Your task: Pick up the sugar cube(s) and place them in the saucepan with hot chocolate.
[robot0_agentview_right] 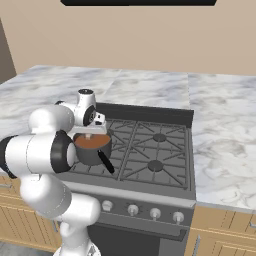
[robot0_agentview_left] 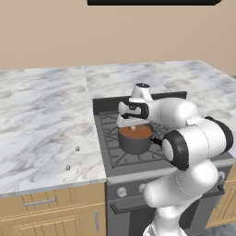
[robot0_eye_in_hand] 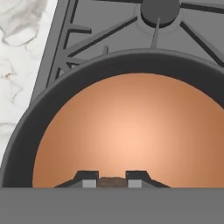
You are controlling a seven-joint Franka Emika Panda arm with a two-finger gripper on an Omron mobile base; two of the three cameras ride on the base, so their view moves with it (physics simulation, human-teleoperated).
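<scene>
Directly above the small dark-grey saucepan of reddish-brown liquid on the stove's front-left burner, the fingers are clamped on a tiny brown sugar cube. Two pale cubes lie on the marble bench.

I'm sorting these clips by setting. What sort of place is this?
A home-style kitchen, rendered. A gas stove with knobs sits in a marble counter over wooden cabinets, and a saucepan of brown liquid stands on a burner.
</scene>
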